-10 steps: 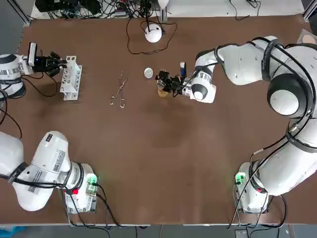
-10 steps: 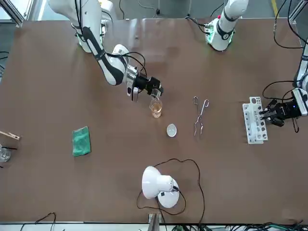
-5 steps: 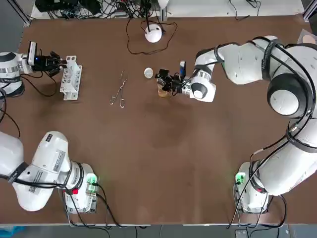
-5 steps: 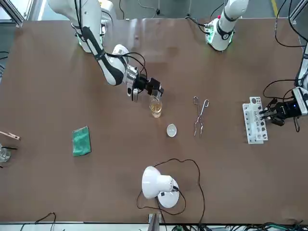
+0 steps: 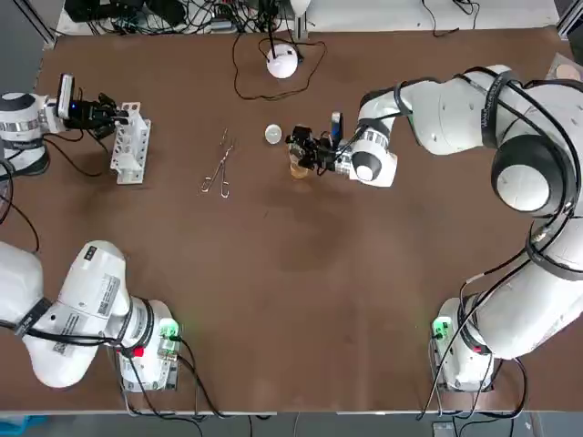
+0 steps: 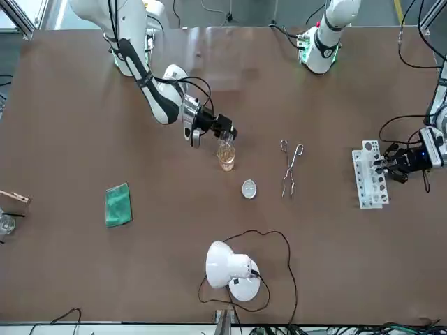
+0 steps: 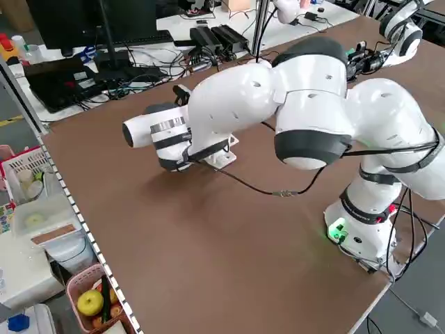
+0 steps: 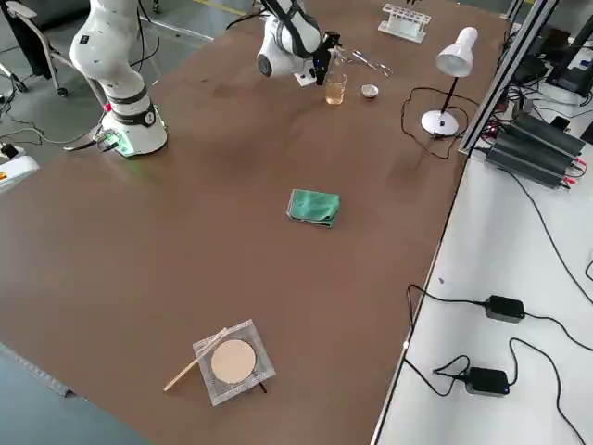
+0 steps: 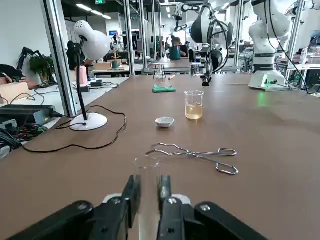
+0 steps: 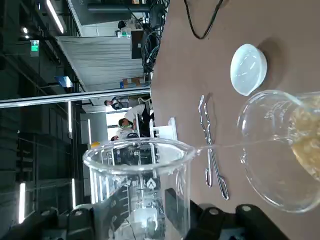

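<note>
Right pincer (image 5: 305, 150) is pinching a clear glass vessel (image 10: 137, 172), tipped approx. level w/ its mouth just above the beaker (image 6: 226, 158) of amber liquid, which stands on the desk (image 5: 301, 300) right under the fingertips. In the wrist view a thin thread seems to run from the lip down into the beaker. Main risks: too much tilt, or too fast, and liquid overshoots the rim & wets the desk. If the pincer dips, the lip knocks the beaker, which is prob. light & unheld, so it could slide or tip. Smooth glass btw. the pads, esp. if wet, could also rotate or slip out. White dish (image 5: 273, 134) sits just past the beaker and tongs (image 5: 219, 164) lie farther out the same way, so a wide swing could clip the dish first. Left pincer (image 5: 114, 114), well apart from all that, is closed around an upright test tube (image 9: 145, 175) w/ the white rack (image 5: 130, 146) just beside it. Can't tell if the tube's bottom is in a hole. If it's misaligned, pushing down could crack the glass or shove the rack, as nothing seems to pin it.
</note>
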Available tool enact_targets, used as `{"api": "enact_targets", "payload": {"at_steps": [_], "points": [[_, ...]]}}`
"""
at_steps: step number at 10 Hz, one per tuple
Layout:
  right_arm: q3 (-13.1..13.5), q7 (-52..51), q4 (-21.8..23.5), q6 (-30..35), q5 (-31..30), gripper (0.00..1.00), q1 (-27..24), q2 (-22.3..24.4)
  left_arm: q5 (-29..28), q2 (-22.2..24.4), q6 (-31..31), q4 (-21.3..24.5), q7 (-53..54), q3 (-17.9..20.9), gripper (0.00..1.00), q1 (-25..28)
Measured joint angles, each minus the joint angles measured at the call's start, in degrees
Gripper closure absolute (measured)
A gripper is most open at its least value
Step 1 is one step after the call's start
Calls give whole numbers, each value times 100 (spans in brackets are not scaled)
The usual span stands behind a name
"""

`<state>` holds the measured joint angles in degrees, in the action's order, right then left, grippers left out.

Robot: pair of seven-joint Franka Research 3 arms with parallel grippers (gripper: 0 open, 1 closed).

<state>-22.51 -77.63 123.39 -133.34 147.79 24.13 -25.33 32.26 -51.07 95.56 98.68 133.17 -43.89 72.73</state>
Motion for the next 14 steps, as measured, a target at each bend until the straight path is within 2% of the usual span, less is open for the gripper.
{"api": "enact_targets", "payload": {"at_steps": [12,14], "points": [[-2,527,-16,-148,-4,60,0,0,-6,-10,6,-49,119,58,78,81],[-5,504,-33,-194,-54,60,0,0,-1,-23,93,-105,160,60,74,62]]}}
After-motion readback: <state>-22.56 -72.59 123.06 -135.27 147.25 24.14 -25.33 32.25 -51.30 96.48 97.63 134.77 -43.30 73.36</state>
